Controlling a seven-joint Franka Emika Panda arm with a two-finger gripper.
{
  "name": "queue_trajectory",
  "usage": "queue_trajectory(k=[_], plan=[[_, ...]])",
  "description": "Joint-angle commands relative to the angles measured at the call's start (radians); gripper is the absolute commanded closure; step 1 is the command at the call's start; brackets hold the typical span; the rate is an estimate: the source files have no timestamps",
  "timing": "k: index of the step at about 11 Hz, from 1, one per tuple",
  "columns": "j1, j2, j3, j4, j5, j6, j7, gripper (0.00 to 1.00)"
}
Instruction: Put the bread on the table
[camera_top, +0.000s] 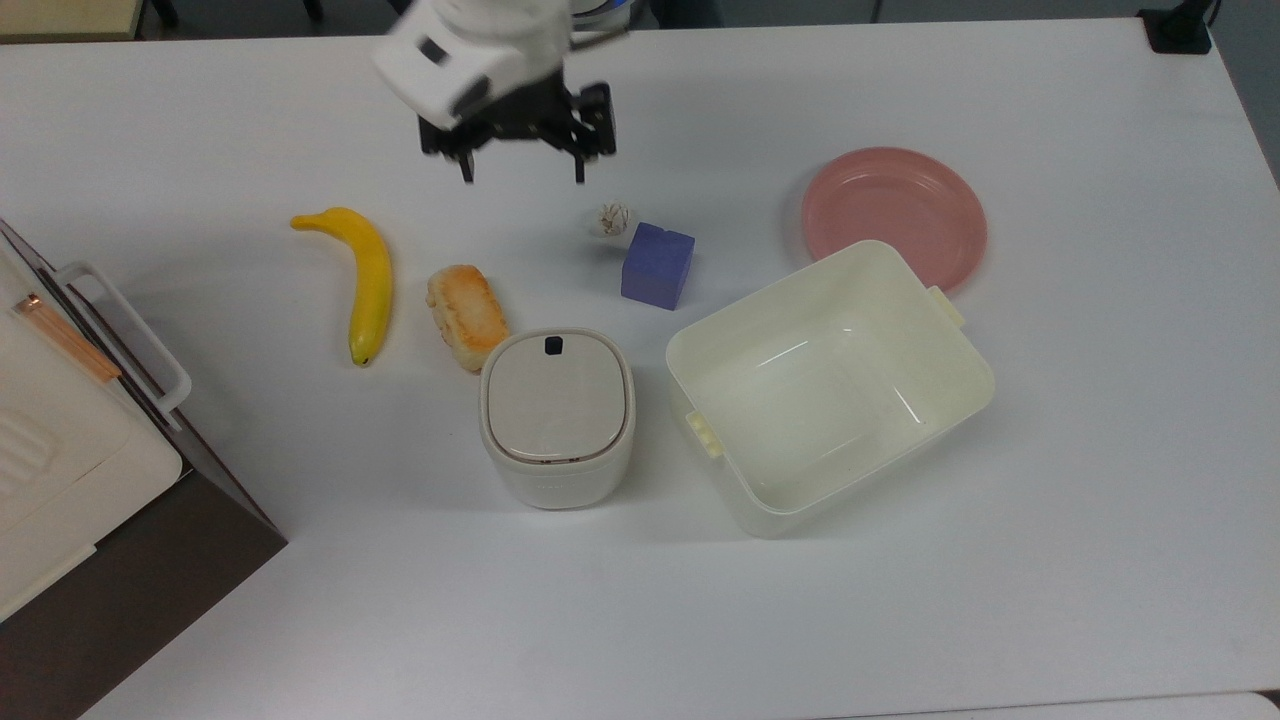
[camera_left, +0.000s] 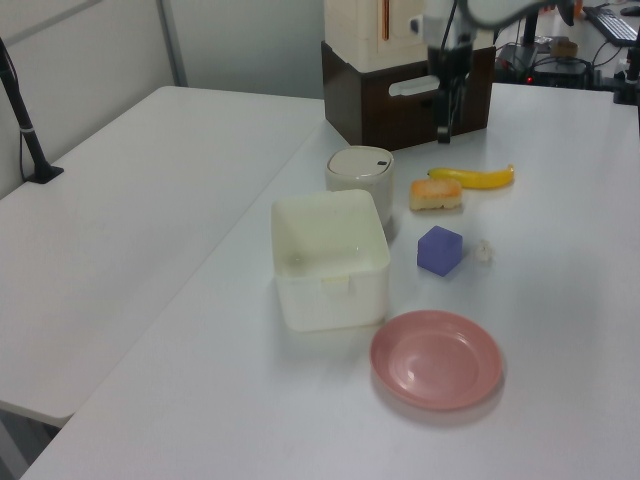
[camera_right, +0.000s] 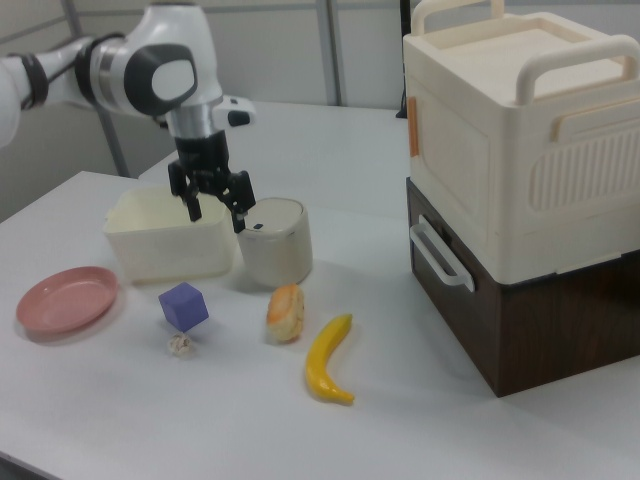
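Black and two-fingered, my claw (camera_top: 521, 170) hangs spread and empty above the smooth white table (camera_top: 1050, 520), well apart from the bread (camera_top: 466, 315). From here I see the roll, oblong with a rough toasted orange-brown top and pale sides, lying flat on the tabletop between the curved glossy yellow banana (camera_top: 362, 280) and the rounded cream lidded canister (camera_top: 556, 415), just beside the canister's rim in the top view.
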Motion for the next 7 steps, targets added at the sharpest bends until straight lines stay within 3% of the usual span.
queue_trajectory(k=[1,4,5,7], plan=[[-0.242,-0.073,0.207,-0.01,0.06,-0.048,0.098,0.0],[-0.241,-0.07,0.202,-0.002,0.024,-0.034,0.067,0.0],[-0.241,-0.062,0.204,-0.001,-0.037,-0.028,0.07,0.0],[-0.243,-0.059,0.202,0.001,-0.039,-0.021,0.072,0.0]])
